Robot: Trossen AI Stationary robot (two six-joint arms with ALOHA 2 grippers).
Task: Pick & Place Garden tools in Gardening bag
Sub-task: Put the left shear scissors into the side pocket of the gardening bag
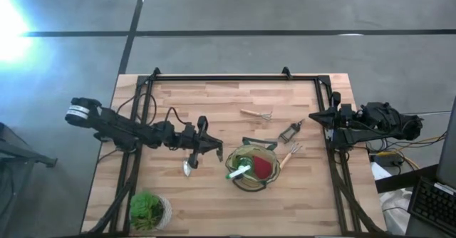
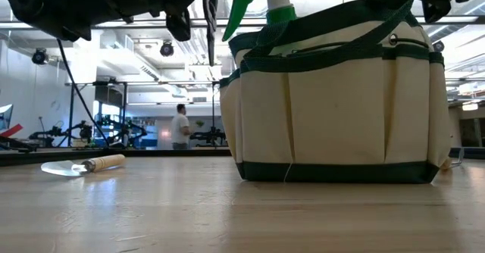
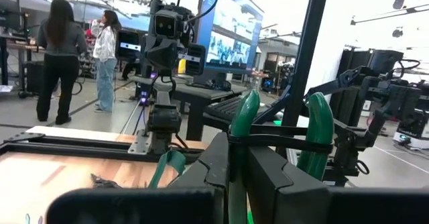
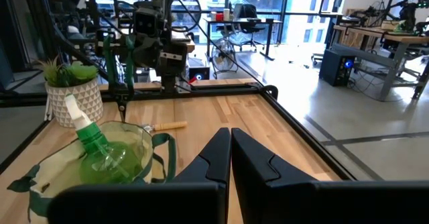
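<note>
- Table: pale wood planks in a dark metal frame.
- Bag: round tan fabric, green trim, near the table's middle; it holds a green spray bottle with a white nozzle and a red item.
- Left gripper: just beside the bag, clenched on green-handled pruners.
- Trowel: silver blade, wooden handle, flat beside the left gripper.
- Two wooden-handled rakes and a dark tool lie near the bag.
- Right gripper: at the table's edge, jaws pressed together, empty.
- Plant: leafy, pale patterned pot, at a corner.
</note>
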